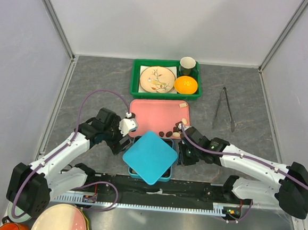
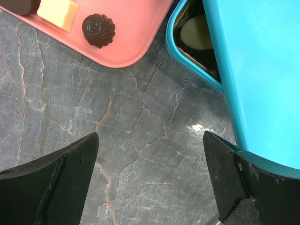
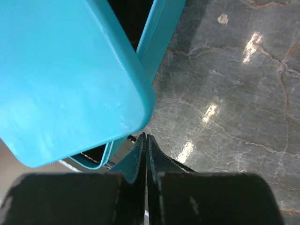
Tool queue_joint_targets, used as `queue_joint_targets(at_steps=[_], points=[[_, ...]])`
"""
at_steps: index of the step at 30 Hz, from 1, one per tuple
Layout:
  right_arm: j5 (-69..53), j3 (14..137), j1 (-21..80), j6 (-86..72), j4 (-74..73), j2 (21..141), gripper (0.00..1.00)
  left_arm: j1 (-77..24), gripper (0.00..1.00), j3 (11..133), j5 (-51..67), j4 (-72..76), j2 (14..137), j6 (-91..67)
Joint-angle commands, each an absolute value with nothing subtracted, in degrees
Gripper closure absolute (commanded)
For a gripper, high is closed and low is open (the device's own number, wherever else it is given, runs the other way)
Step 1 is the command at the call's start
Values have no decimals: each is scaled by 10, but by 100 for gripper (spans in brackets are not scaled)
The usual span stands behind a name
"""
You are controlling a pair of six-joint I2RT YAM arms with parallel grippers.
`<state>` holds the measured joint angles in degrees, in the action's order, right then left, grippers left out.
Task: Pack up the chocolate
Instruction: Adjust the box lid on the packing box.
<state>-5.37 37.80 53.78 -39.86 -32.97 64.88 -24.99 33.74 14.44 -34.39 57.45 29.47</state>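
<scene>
chocolate pieces (image 2: 98, 30): roughly seven
pink tray (image 1: 154, 115): one
blue box (image 2: 171, 47): one
lid (image 1: 149, 156): one
green crate (image 1: 136, 81): one
plate (image 1: 157, 79): one
orange (image 1: 185, 85) bowl: one
cup (image 1: 187, 64): one
tongs (image 1: 224, 91): one

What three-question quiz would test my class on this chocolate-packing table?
1. True or false: the blue lid sits squarely shut on the blue box.
2. The left pincer is: A open; B shut on the lid; C shut on nothing.
3. What colour is the bowl in the green crate?
Key: 1 false, it lies askew; 2 A; 3 orange.
</scene>
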Motion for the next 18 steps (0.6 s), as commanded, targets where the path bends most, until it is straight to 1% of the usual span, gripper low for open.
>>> queue_joint_targets(at_steps=[1, 7, 18], points=[[-13, 400, 540, -414, -294, 661, 100, -253, 1, 354, 154, -352, 568, 305], [16, 424, 540, -417, -287, 694, 100, -253, 1, 366, 170, -366, 570, 304], [28, 451, 517, -403, -284, 721, 100, -269, 1, 377, 191, -402, 551, 300]])
